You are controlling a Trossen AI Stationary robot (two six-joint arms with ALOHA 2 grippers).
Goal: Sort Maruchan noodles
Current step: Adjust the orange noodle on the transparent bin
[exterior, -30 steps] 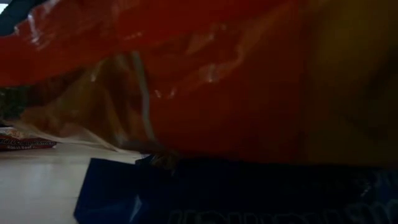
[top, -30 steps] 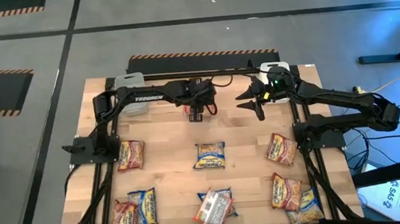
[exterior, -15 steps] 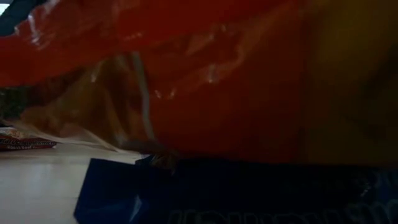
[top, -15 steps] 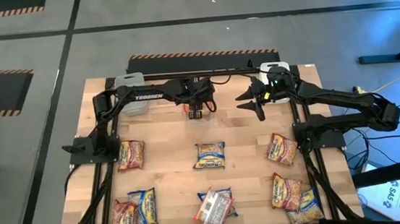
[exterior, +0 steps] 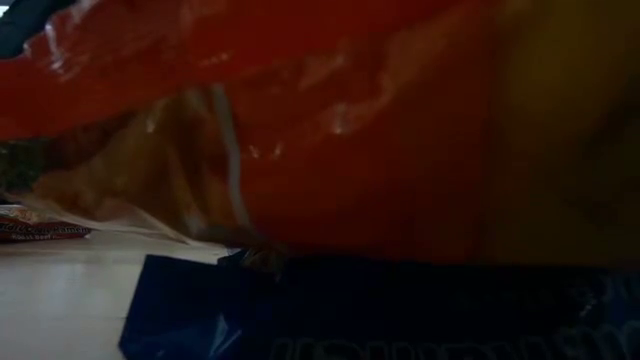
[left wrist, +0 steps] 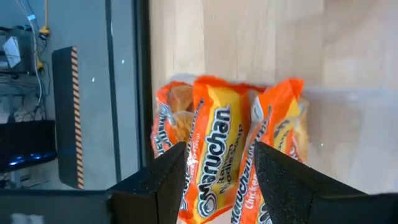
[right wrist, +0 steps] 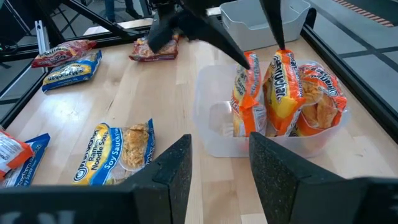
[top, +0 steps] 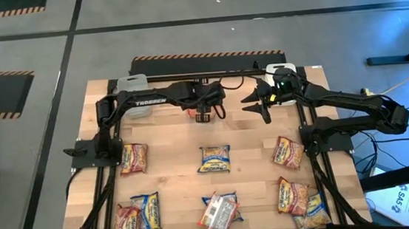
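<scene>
Several orange-and-yellow Maruchan noodle packets [right wrist: 280,93] stand on edge in a clear bin [right wrist: 214,124] at the table's far middle. My left gripper [top: 204,114] hangs open just above them, pointing steeply down. In the left wrist view its fingers [left wrist: 217,149] frame the packets [left wrist: 214,124] and hold nothing. My right gripper [top: 257,104] waits to the right of the bin, open [right wrist: 217,140] and empty. More packets lie flat on the table: [top: 133,158], [top: 214,159], [top: 288,152], and several along the near edge.
A white bin [top: 131,84] stands at the far left corner and another [top: 282,69] at the far right. An orange-red packet [exterior: 350,130] on top of a blue one [exterior: 350,310] fills the low view. The wood between the packets lies bare.
My left gripper has risen a little above the bin and drifted slightly toward the table's right edge, with its fingers as far apart as before. The packets in the bin have stayed put.
</scene>
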